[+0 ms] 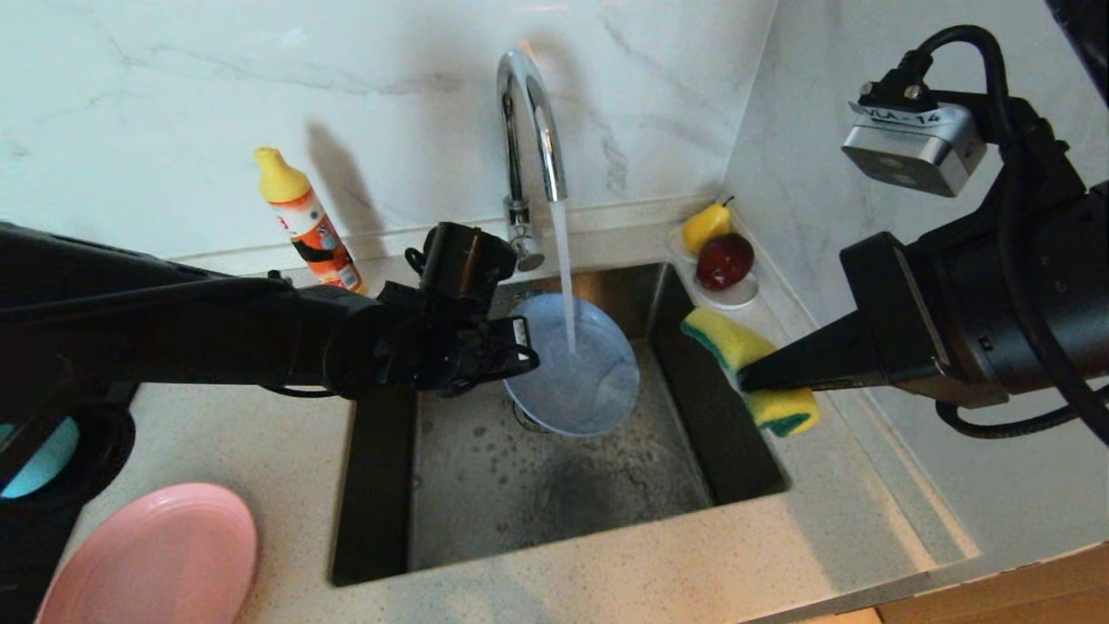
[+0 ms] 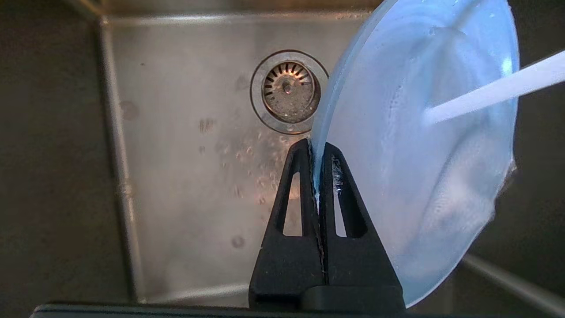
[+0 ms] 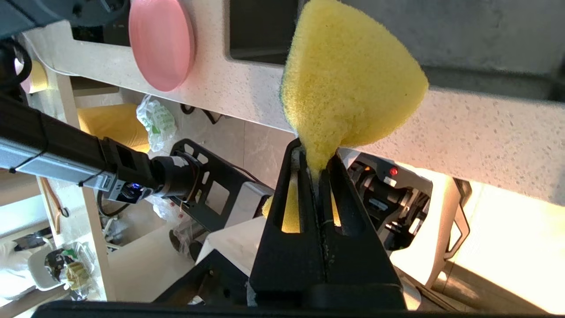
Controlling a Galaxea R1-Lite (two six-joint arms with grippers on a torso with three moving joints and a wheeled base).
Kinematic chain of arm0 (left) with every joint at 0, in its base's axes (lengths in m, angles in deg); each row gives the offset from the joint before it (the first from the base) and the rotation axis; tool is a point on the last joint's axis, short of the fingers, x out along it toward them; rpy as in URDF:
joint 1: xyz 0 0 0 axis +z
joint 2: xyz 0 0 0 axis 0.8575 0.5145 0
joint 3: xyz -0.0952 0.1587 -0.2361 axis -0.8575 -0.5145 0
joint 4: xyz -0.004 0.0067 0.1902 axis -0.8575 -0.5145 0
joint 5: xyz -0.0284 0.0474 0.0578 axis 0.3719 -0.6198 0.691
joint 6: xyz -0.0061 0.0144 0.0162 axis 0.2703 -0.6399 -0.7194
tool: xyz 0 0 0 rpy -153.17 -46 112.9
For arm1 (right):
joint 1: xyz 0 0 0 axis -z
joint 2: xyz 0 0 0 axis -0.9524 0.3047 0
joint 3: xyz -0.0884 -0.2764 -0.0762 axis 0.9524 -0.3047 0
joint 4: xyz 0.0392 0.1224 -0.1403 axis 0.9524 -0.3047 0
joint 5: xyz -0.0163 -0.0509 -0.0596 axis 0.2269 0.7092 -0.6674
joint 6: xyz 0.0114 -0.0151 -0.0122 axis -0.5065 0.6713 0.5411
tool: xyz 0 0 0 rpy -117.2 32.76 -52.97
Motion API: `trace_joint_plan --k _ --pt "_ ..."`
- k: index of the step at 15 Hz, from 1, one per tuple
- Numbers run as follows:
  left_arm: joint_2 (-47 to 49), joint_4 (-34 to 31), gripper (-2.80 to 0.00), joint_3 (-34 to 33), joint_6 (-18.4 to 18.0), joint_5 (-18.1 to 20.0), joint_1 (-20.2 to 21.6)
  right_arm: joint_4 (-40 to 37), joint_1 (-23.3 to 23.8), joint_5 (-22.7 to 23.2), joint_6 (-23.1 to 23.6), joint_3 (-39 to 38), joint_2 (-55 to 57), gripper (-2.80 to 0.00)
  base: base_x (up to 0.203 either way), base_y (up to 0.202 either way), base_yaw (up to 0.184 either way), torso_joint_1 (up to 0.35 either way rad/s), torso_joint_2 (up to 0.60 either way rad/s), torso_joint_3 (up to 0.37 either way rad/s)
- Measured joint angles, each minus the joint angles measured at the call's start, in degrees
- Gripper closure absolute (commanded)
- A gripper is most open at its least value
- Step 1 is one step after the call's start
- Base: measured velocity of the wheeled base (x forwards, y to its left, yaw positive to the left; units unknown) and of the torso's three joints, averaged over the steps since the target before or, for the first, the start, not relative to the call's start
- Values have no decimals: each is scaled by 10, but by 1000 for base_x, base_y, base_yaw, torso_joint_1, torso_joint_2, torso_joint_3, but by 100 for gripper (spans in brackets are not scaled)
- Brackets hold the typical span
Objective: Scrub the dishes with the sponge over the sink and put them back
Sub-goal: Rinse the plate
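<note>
Catching the water square on its face, the light-blue plate [image 1: 572, 364] hangs tilted over the back half of the sink [image 1: 554, 485], above the drain strainer [image 2: 287, 90]. The left gripper [image 1: 517, 347] has its fingers pinched tight on the plate's rim, reaching in from the sink's left edge. One stream runs from the tall chrome tap [image 1: 528, 130] at the back edge straight onto the plate.

Over the sink's right edge, the right gripper [image 1: 747, 379] is clamped hard on the one sponge [image 1: 749, 368], squeezing its middle flat so both yellow ends bulge out, green layer showing along one side.

Dishes, counted: three. The blue plate in the air, a pink plate [image 1: 156, 555] on the counter's front left corner, cut off by the frame, and a sliver of teal bowl [image 1: 39, 464] at the left edge, mostly hidden behind the left arm.

Around them: one orange soap bottle [image 1: 303, 217] with a yellow cap leaning against the back wall, and a white saucer [image 1: 732, 295] in the back right corner carrying a yellow pear [image 1: 706, 225] and a dark red fruit [image 1: 725, 260].
</note>
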Motion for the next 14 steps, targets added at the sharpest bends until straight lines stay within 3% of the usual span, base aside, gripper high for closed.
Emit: trace_joint_plan --k 7,14 --pt "16 -2 0 2 2 0 -3 1 5 6 0 -13 -1 0 0 0 0 0 0 0" --pt "-47 -23 0 -43 -3 -2 8 2 6 6 0 -13 9 0 0 0 0 0 0 0"
